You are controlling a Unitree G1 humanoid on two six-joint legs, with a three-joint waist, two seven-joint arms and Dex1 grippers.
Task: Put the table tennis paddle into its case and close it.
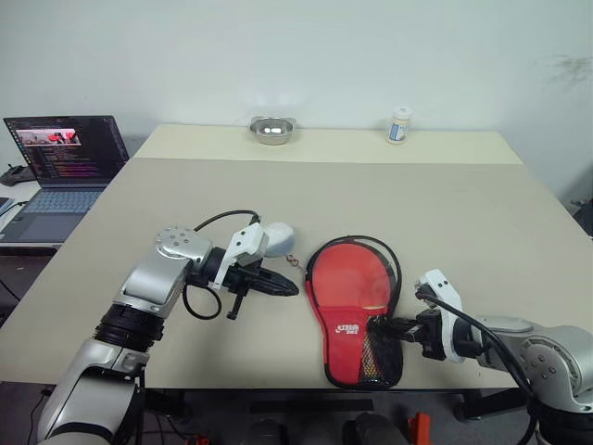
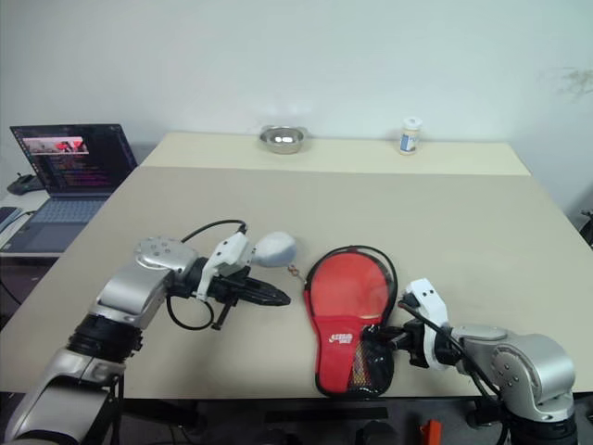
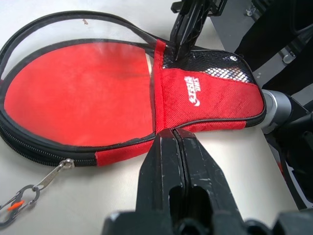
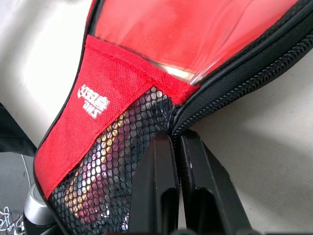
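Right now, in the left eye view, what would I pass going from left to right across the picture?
Laptop → left gripper, shut → red case with the paddle showing inside → right gripper, shut at the case's mesh end.

Bright, even light — soft shadows, sharp

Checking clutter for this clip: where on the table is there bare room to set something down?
Bare: the wide stretch of table between the case and the steel bowl and white bottle at the far edge, and the right side beyond the case. Crowded: the near edge, where left gripper, case and right gripper sit.
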